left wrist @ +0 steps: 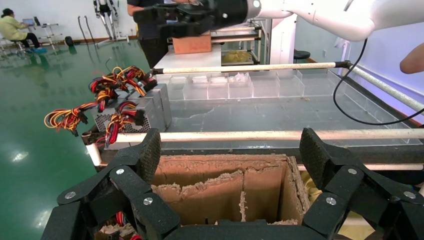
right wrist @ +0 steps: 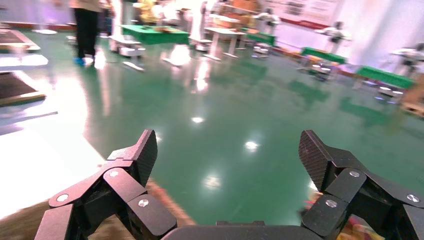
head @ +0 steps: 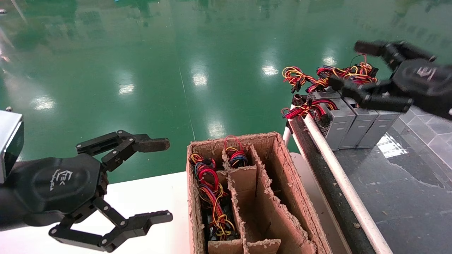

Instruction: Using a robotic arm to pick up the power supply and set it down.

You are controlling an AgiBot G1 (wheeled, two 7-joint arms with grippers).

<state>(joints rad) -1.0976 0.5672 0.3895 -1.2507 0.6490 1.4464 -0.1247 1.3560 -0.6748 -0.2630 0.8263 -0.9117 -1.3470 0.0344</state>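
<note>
Three grey power supplies [head: 340, 123] stand in a row at the far end of the dark conveyor surface [head: 406, 183], their red, yellow and black wires [head: 330, 74] bunched beyond them. My right gripper [head: 345, 63] hovers open just above those wires, touching nothing. Its own wrist view shows the open right gripper [right wrist: 227, 150] with only green floor between the fingers. In the left wrist view the power supplies [left wrist: 147, 110] sit left of the rail, and the right gripper [left wrist: 155, 21] hangs above them. My left gripper [head: 167, 180] is open and empty beside the cardboard box.
A worn cardboard box [head: 272, 141] with dividers stands at centre, with another wired unit [head: 212, 197] in its left compartment. A white rail [head: 339, 173] borders the conveyor. The white table [head: 148, 197] lies under my left gripper [left wrist: 231, 150]. People stand far off.
</note>
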